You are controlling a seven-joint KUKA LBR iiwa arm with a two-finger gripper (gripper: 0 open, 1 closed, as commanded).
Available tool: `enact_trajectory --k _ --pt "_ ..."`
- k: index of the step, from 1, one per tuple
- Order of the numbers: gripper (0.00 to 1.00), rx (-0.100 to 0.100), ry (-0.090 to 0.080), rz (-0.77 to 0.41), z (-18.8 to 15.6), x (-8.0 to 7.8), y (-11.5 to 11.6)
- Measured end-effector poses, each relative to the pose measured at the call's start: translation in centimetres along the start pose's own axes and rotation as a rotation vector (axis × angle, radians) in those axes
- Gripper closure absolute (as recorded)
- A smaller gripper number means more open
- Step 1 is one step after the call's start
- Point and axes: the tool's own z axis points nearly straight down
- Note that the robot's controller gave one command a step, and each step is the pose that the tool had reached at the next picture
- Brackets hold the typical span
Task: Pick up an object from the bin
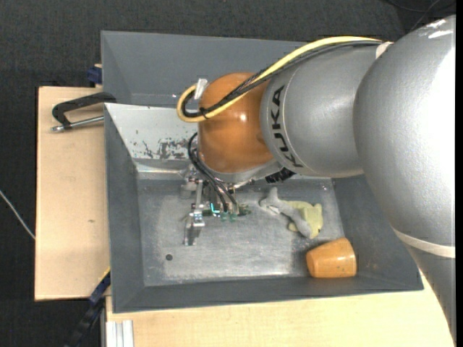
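My gripper [210,219] hangs under the orange wrist cover, low over the bin floor left of centre. Its fingers stand apart, and bare floor shows between them, so it is open and holds nothing. One metal fingertip [193,230] reaches down close to the floor. To the right of the gripper, a short gap away, lies a pale yellow and grey crumpled thing [298,215]. An orange rounded block [332,258] rests further right, near the bin's front right corner.
The arm comes in from the right and covers the bin's back right part. Bare grey floor spreads in front of and left of the gripper. A small dark spot marks the floor at front left.
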Motion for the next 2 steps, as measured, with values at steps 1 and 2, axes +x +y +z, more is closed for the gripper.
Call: enact_trajectory --k 1,2 --pt "0.0 -0.005 -0.021 -0.02 -4.9 -4.9 2.7" --pt "0.0 0.001 -0.009 -0.174 5.4 -5.2 -5.5"
